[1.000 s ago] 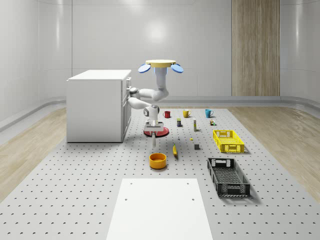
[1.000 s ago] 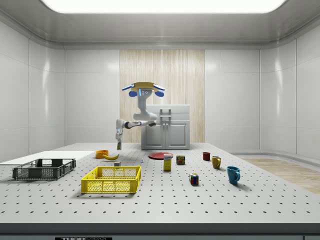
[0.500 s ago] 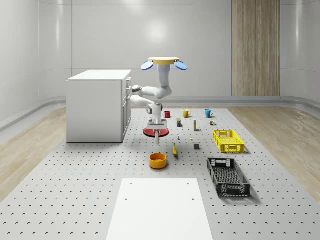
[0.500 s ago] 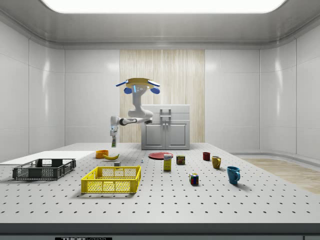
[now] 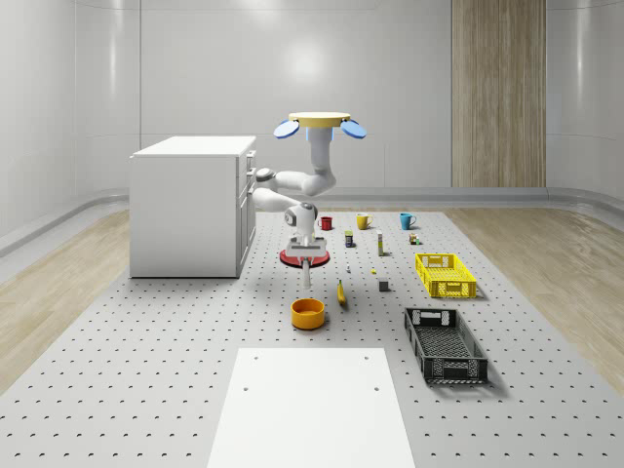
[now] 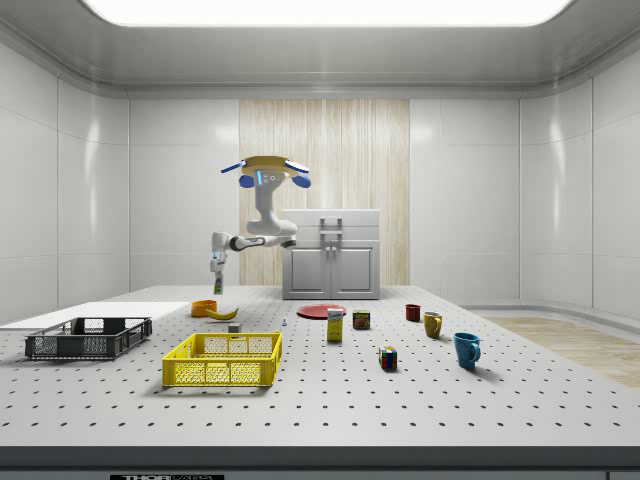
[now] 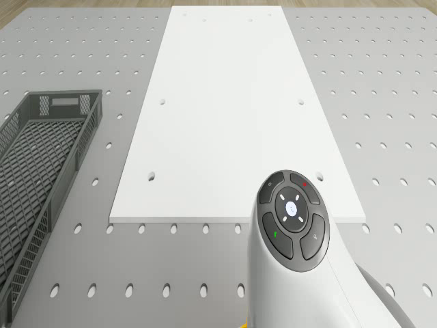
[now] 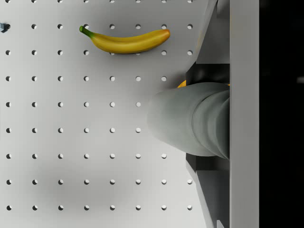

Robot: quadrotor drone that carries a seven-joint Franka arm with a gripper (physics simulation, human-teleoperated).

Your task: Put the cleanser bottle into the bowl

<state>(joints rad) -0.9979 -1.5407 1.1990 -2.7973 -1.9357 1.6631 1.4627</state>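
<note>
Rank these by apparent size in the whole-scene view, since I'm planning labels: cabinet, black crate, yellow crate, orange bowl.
1. cabinet, by far the largest.
2. black crate.
3. yellow crate; it lies farther from the camera, so the two crates' true sizes may be alike.
4. orange bowl, smallest.

we couldn't make out the tiny cleanser bottle (image 5: pixel 306 276) label, bowl (image 8: pixel 182 84) was mostly hidden behind the bottle in the wrist view, black crate (image 7: pixel 34 178) got cut off at the drone view's edge, small cube (image 5: pixel 384 286) too tiny to identify
</note>
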